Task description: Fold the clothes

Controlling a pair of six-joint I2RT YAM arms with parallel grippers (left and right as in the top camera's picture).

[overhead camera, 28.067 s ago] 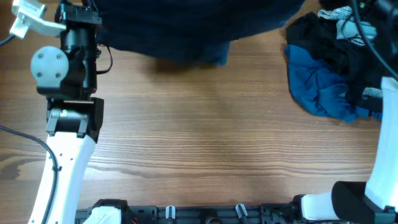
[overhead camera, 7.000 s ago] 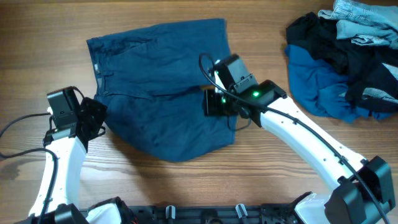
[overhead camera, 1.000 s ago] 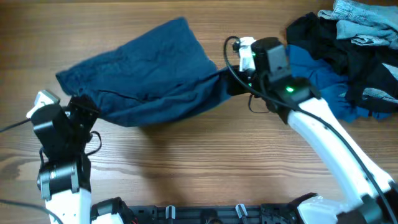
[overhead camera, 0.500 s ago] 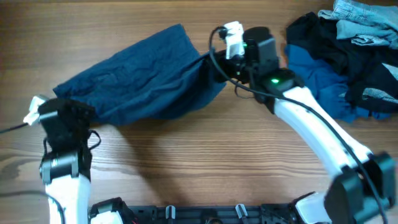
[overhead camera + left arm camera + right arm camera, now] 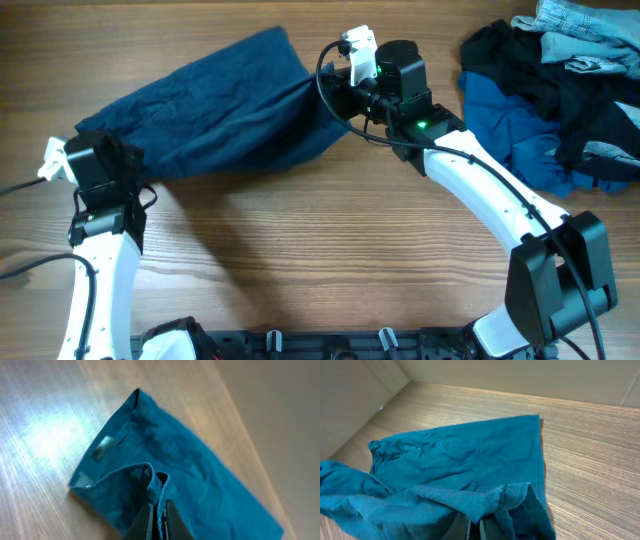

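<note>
Farther from the clothes pile (image 5: 545,110) than before, the blue shorts (image 5: 200,110) hung between left gripper (image 5: 159,516) and right gripper (image 5: 472,529), both pinching edges for folding.

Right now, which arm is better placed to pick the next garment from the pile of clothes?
Right, probably: the right gripper pinches the blue shorts close to the pile, while the left gripper holds their far end, away from it.

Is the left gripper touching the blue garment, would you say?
Touching. The left wrist view shows the left gripper clamping a fold of the blue garment.
</note>
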